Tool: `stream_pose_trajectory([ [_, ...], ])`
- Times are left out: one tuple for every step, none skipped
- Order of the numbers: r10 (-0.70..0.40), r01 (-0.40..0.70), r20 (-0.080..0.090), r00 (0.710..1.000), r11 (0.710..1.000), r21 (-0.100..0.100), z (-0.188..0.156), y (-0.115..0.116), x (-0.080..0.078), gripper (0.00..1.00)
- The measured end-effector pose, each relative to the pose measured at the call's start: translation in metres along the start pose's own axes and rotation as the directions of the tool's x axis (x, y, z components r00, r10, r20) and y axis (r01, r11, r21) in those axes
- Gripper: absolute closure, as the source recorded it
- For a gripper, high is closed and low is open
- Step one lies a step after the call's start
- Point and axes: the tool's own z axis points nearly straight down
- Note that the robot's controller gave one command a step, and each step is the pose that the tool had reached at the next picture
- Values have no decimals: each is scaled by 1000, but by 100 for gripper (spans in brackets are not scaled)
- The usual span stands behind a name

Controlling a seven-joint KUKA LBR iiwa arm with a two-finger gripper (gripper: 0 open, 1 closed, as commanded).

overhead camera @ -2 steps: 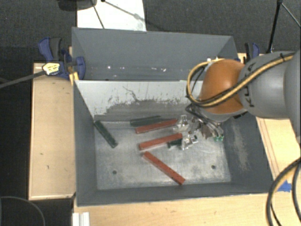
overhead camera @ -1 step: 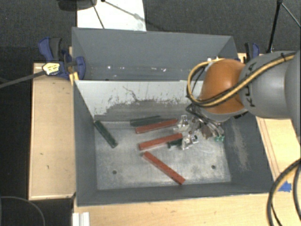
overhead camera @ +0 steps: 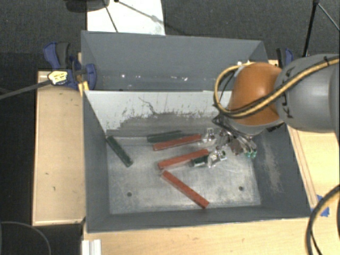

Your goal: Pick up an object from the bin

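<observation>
BIN PICK, MID-REACH: The KUKA arm's gripper (overhead camera: 215, 152) is hanging low over the right-centre of the grey bin (overhead camera: 96, 185), right at the right end of a red-brown stick (overhead camera: 179, 160) that is lying slantwise on the mid-floor. That end is looking dark, poss. green. Whether the tool is released or clenched can't be told, as the orange wrist cover (overhead camera: 254, 92) and cables (overhead camera: 219, 89) are crowding the view, so no grasp is being claimed.

Neighbours: a second red-brown stick (overhead camera: 180, 141), paired w/ a dark green one (overhead camera: 163, 137), is lying just toward the back wall, its right end also near the tool. A third red-brown stick (overhead camera: 185, 189) is lying toward the front edge. A lone dark green stick (overhead camera: 118, 151) is lying by the left wall, well apart.

Risks, as judged: the tool is working at the stick's tip, not its middle, so a lift is likely to be tipping the long piece & letting it slip out. W/ two stick ends close together, a closing grip could be catching both or nudging one away. Thin sticks lying flat are offering little to bite on, and going too low risks scraping the floor.

Writing: no brand, label or text is reading on the sticks or bin; part of the KUKA lettering is reading on the arm.
</observation>
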Motion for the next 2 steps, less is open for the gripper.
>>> stream_pose_trajectory([
  [0,0,6,1000,1000,2,-18,-1,-2,100],
  [0,0,9,1000,1000,3,-30,-1,-2,100],
])
